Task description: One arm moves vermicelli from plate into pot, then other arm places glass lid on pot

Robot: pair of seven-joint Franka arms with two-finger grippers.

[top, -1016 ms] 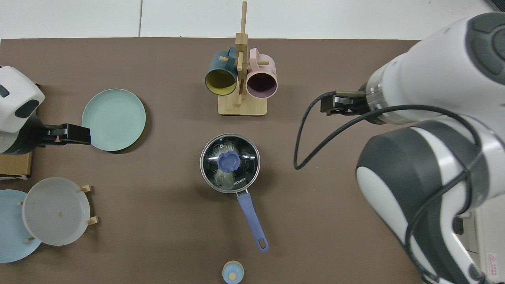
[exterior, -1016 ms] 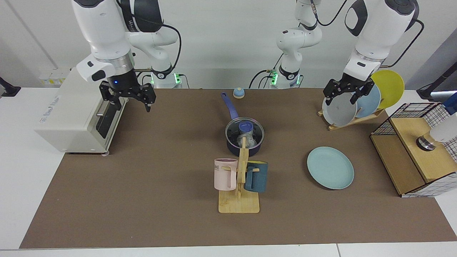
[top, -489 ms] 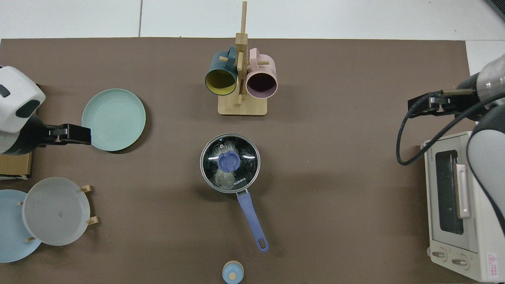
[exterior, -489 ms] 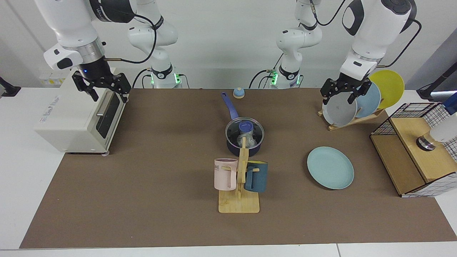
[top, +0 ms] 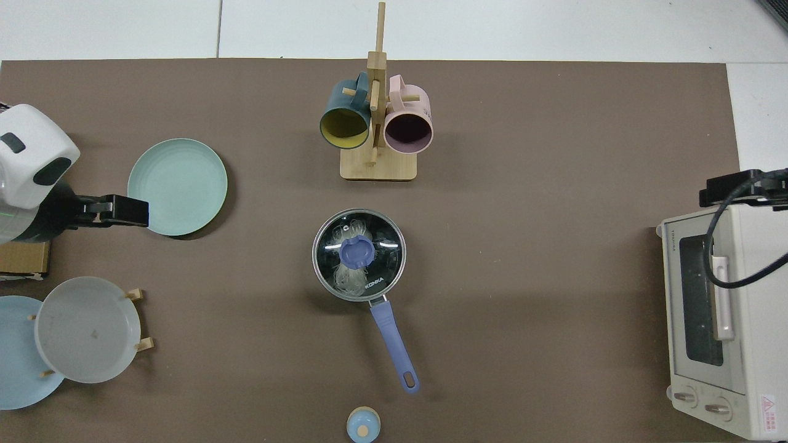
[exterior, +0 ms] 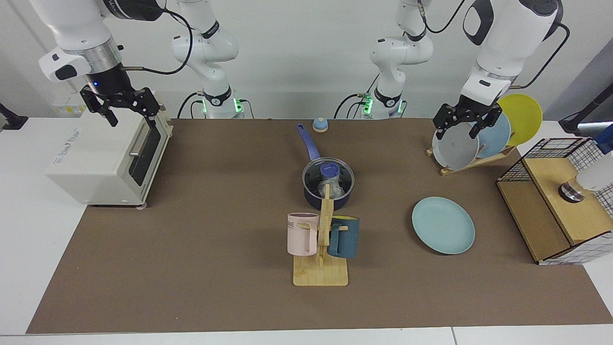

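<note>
Glass lid point(top: 359, 253) on round pot point(exterior: 328, 197), pale noodles probably inside, both tools empty, spread.

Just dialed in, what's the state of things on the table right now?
Nothing is being handled. The glass lid sits on the pot with the vermicelli inside, and the plate lies bare. The right gripper hangs open and empty above the toaster oven; the left gripper is open and empty by the upright plates in the rack.

"KONKA" is printed on the glass lid point(top: 359, 254); "TOSHIBA" on the toaster oven point(top: 717, 320).
</note>
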